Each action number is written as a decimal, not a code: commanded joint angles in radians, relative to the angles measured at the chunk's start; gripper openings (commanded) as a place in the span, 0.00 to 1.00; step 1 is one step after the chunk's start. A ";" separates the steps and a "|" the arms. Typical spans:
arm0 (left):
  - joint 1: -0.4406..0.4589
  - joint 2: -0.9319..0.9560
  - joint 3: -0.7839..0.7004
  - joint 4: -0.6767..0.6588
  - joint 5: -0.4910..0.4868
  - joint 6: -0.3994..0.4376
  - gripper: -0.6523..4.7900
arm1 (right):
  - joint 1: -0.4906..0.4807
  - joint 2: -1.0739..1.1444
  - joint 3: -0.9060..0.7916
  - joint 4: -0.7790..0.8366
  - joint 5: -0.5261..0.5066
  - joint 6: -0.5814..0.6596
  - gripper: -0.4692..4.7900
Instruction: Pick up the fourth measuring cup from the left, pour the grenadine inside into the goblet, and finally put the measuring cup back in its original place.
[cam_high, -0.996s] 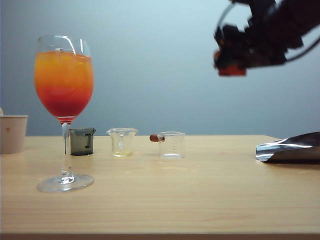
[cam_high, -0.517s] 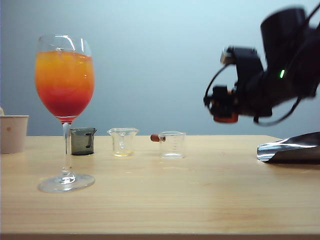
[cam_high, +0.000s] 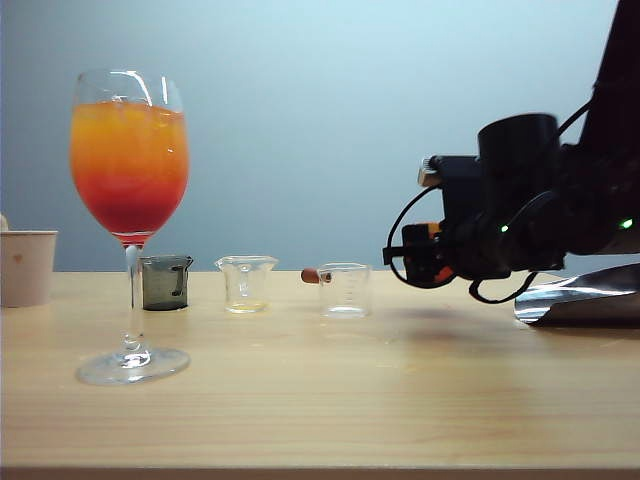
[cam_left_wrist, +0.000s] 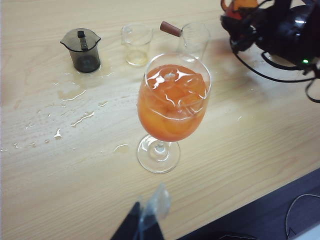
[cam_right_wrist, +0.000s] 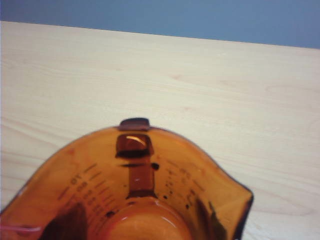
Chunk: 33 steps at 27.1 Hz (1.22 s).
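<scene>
The goblet (cam_high: 128, 150) stands at the left of the table, full of an orange drink with the red grenadine (cam_high: 128, 208) settled as its lowest layer. From the left wrist view the goblet (cam_left_wrist: 172, 100) is seen from above, with ice in it. My right gripper (cam_high: 425, 255) hangs low over the table to the right of the row of cups, shut on the fourth measuring cup (cam_right_wrist: 150, 200). The amber cup is upright and holds only a thin film and dark drops. My left gripper (cam_left_wrist: 147, 220) is shut and holds nothing, near the table's front edge.
The row holds a smoky grey cup (cam_high: 164, 282), a clear cup (cam_high: 245, 283) and a clear cup with a brown handle (cam_high: 343, 289). A paper cup (cam_high: 25, 267) stands far left and a shiny metal object (cam_high: 575, 295) far right. Spilled drops (cam_left_wrist: 75, 95) wet the wood.
My right arm has come down from the upper right to just above the table, carrying the amber cup. The goblet, the other cups and the left gripper have not moved.
</scene>
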 joint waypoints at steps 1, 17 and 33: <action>0.001 -0.001 0.002 0.005 -0.003 -0.003 0.11 | -0.004 0.006 0.028 -0.051 0.000 0.003 0.39; 0.001 -0.001 0.002 0.004 -0.003 -0.003 0.11 | -0.004 0.007 0.027 -0.145 -0.022 0.056 0.39; 0.001 -0.001 0.002 0.005 -0.003 -0.003 0.11 | -0.004 -0.016 -0.003 -0.138 -0.064 0.110 1.00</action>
